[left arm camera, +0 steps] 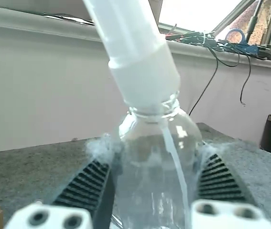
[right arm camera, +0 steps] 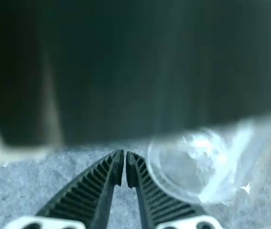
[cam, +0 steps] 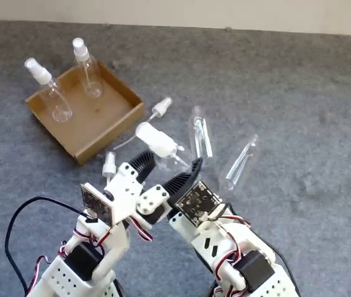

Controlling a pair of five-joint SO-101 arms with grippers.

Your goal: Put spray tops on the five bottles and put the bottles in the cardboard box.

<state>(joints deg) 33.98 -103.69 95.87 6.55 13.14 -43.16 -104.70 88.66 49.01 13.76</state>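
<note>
The left jaws pinch a clear bottle (left arm camera: 149, 162) by its body, above the middle of the bench (cam: 299, 86). A white top (left arm camera: 140, 62) sits tilted on its neck, and its thin tube hangs inside the glass. The right jaws are pressed together with nothing between them, just beside the left ones; clear glass (right arm camera: 197, 167) shows next to them. In the box (cam: 104, 120), at the far left, two capped bottles (cam: 57, 102) stand upright. Two bare bottles (cam: 201, 136) lie on the bench past the jaws. Two loose tops (cam: 161, 108) lie near the box.
</note>
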